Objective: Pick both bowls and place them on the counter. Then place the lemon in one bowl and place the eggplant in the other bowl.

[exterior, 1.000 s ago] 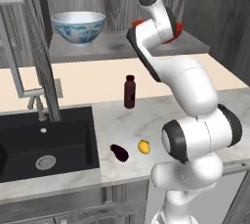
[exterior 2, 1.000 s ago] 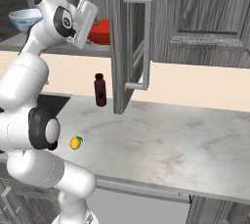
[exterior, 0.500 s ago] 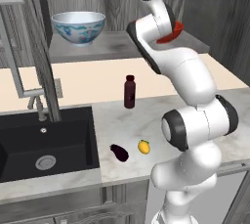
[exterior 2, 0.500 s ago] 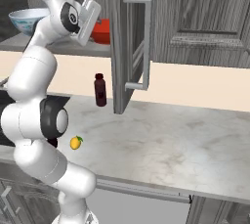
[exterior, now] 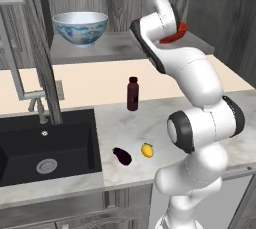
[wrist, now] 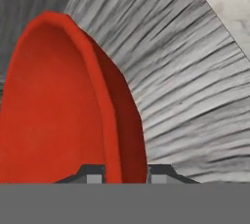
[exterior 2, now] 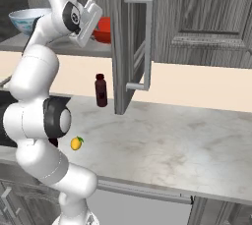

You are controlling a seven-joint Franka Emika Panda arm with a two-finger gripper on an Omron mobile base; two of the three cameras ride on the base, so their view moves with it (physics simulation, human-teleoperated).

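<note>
Bowls first: the red bowl [wrist: 63, 105] is held just above the grey shelf [exterior: 120, 48] inside the open cupboard, toward the shelf's right end, and the gripper [wrist: 126, 174] has its two tips set one to each side of the bowl's rim, one inside and one outside, narrowed on that rim; in the hand view the rim runs as a tall arc from the fingertips [wrist: 95, 174] upward, the hollow facing left, wood-grain wall beyond it; the floral bowl [exterior: 80, 28] stands upright, mouth up, at the shelf's left end, well apart from the red one, with bare shelf between them; the open cupboard door [exterior 2: 129, 42] hangs just right of the arm in the right base view, its edge near the hand; below, the counter [exterior 2: 187, 145] lies broad and bare to the right; the eggplant [exterior: 122, 156] lies near the sink [exterior: 45, 148], its long axis slanting toward the front edge, the lemon [exterior: 147, 150] just beside it, apart; a dark bottle [exterior: 132, 93] stands upright behind them.
</note>
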